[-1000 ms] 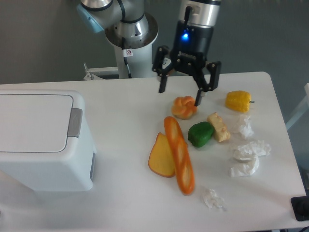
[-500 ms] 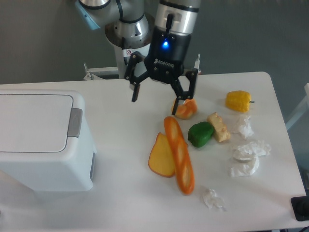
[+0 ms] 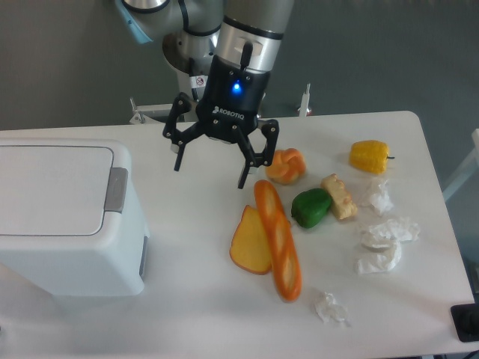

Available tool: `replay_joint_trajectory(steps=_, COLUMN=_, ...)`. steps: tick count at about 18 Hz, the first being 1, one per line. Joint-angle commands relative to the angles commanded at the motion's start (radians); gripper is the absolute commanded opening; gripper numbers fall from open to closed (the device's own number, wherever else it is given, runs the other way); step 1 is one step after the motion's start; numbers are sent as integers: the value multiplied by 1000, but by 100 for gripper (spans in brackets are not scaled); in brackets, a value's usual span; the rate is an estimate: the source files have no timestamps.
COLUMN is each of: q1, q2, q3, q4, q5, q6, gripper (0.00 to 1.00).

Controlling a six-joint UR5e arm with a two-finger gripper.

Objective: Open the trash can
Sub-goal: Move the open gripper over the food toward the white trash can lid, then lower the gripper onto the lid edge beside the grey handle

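The trash can (image 3: 67, 217) is a big white box at the left of the table, its flat lid down and a grey push tab (image 3: 114, 190) on the lid's right edge. My gripper (image 3: 210, 173) hangs open above the table's middle, well to the right of the tab and a little behind it. Nothing sits between its fingers.
Right of the gripper lie a knotted bun (image 3: 287, 165), a long baguette (image 3: 278, 238) over an orange wedge (image 3: 250, 243), a green pepper (image 3: 310, 207), a cheese piece (image 3: 340, 196), a yellow pepper (image 3: 370, 155) and several crumpled papers (image 3: 385, 234). The table's right edge (image 3: 441, 202) is well away from the gripper.
The gripper has travelled left and slightly toward the front, away from the bun and closer to the trash can. It stays open. Nothing else moved.
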Motion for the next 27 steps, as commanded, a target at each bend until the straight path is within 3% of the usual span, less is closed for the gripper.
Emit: replay_joint_trajectory(steps=27, q1=-77, q2=-35, q3=-32, q4=0, q5=-2, q6=-35, gripper=100)
